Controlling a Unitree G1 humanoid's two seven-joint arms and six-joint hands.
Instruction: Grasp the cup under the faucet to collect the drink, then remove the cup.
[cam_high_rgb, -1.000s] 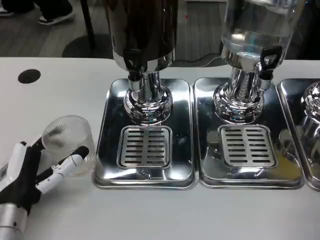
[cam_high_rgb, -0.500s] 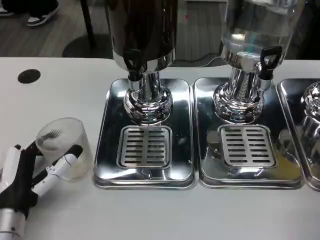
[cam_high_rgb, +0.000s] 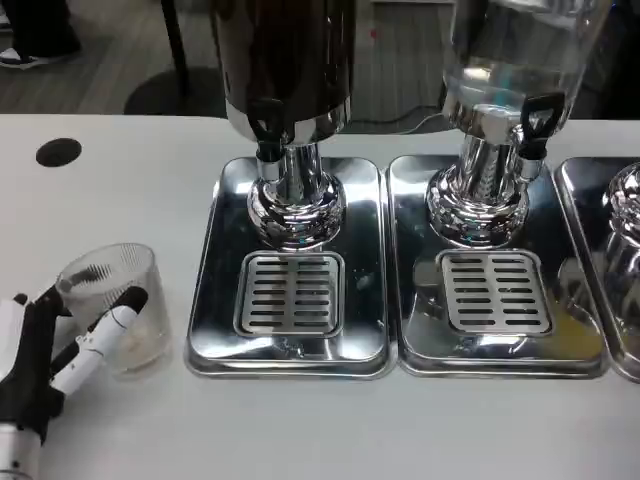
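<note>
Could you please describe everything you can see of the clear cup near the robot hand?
The cup is clear ribbed plastic, apparently empty, upright with a slight tilt. It is at the table's left, beside the left drip tray, not under a faucet. The left robot hand holds it, fingers across its front.
</note>
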